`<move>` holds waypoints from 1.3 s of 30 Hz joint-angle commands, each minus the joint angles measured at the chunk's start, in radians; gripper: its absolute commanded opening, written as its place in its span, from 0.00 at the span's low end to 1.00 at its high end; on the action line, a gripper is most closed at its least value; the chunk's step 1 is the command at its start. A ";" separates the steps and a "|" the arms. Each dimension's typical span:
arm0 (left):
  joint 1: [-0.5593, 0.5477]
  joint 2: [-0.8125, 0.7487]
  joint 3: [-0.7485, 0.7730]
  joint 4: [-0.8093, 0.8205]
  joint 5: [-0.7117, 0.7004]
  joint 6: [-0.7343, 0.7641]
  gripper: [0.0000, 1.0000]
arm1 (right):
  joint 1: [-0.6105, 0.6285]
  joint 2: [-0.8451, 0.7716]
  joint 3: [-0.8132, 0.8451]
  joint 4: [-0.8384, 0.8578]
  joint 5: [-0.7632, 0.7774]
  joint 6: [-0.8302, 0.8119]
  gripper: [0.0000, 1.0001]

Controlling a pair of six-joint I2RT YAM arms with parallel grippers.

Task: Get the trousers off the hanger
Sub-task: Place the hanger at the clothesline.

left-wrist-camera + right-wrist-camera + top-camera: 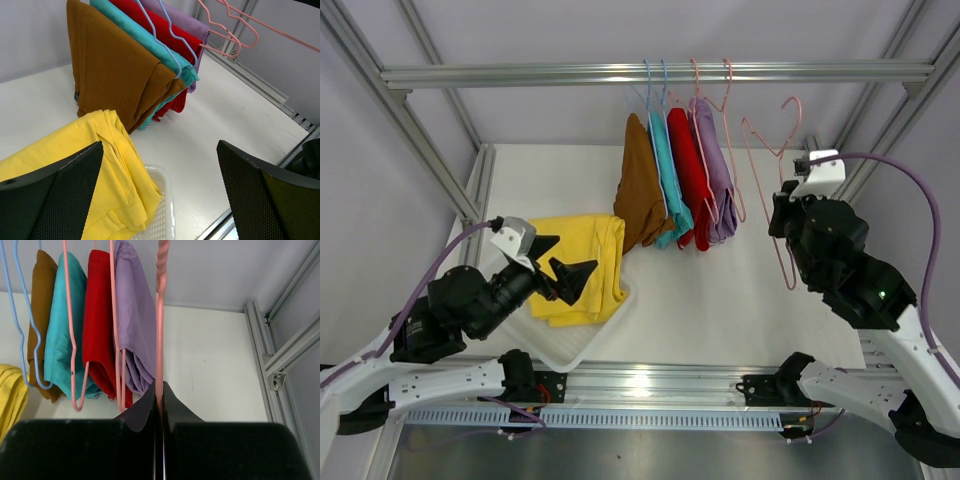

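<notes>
Brown (640,190), teal (670,180), red (690,180) and lilac trousers (718,170) hang folded over hangers on the top rail (520,75). The yellow trousers (582,262) lie in a white tray (570,350). My left gripper (565,270) is open and empty high above the yellow trousers (120,175). My right gripper (160,390) is shut on an empty pink hanger (770,150), held right of the lilac trousers (135,315), its hook below the rail.
Aluminium frame posts stand at the back left (420,130) and back right (880,130). The white table (740,300) runs to a metal rail at the near edge (650,385).
</notes>
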 commanded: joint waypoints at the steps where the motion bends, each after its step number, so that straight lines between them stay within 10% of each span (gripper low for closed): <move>1: 0.010 -0.026 -0.030 -0.017 -0.027 0.021 1.00 | -0.045 0.046 0.027 0.095 -0.051 0.005 0.00; 39: 0.021 -0.043 -0.209 -0.043 -0.008 0.004 0.99 | -0.367 0.544 0.348 0.233 -0.382 0.005 0.00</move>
